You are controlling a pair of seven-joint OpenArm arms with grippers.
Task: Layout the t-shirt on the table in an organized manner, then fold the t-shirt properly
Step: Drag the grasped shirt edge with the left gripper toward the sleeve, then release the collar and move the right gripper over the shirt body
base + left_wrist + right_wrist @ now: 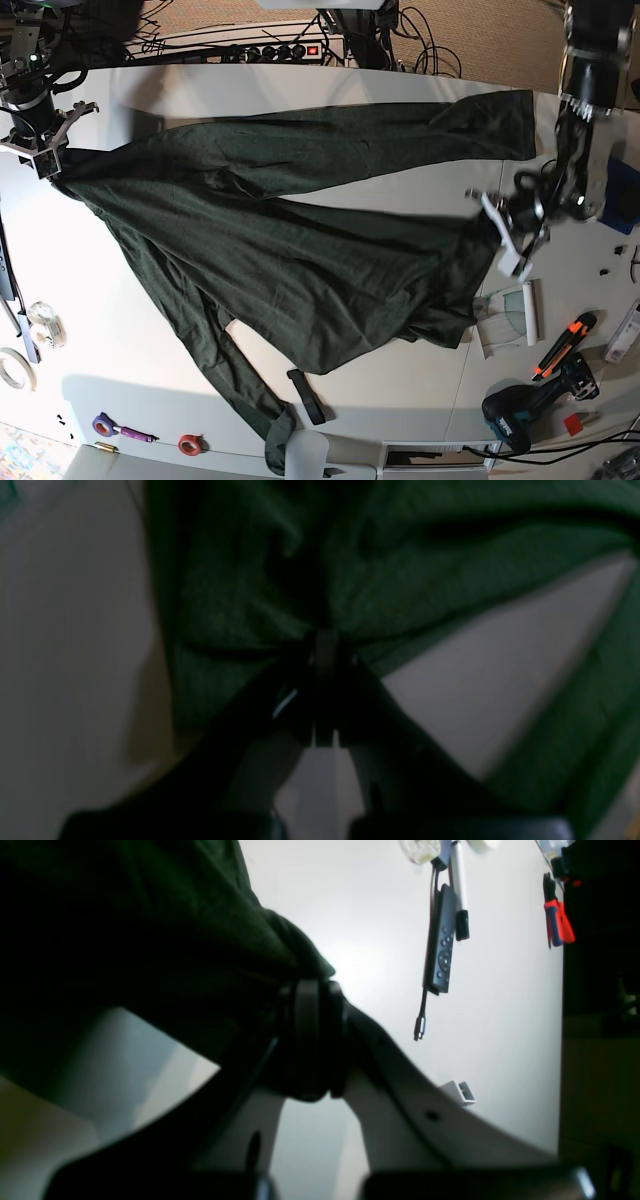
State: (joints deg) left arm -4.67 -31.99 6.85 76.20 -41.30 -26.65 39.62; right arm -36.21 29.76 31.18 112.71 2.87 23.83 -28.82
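Note:
A dark green long-sleeved t-shirt (300, 250) lies stretched across the white table (120, 330), wrinkled, with one sleeve running along the far edge and another trailing to the near edge. My right gripper (48, 165) is at the base view's left, shut on a corner of the shirt. In the right wrist view the jaws (312, 990) pinch a bunched fold of cloth (150, 940). My left gripper (495, 225) is at the base view's right, shut on the shirt's edge. Its wrist view shows green fabric (425, 555) fanning out from the closed tips (325, 650).
A power strip (280, 50) and cables line the far edge. A drill (525, 410), an orange-handled cutter (560, 345) and small parts sit at the right. Tape rolls (12, 370), a purple marker (125, 432) and a black strap (305, 395) lie near the front left.

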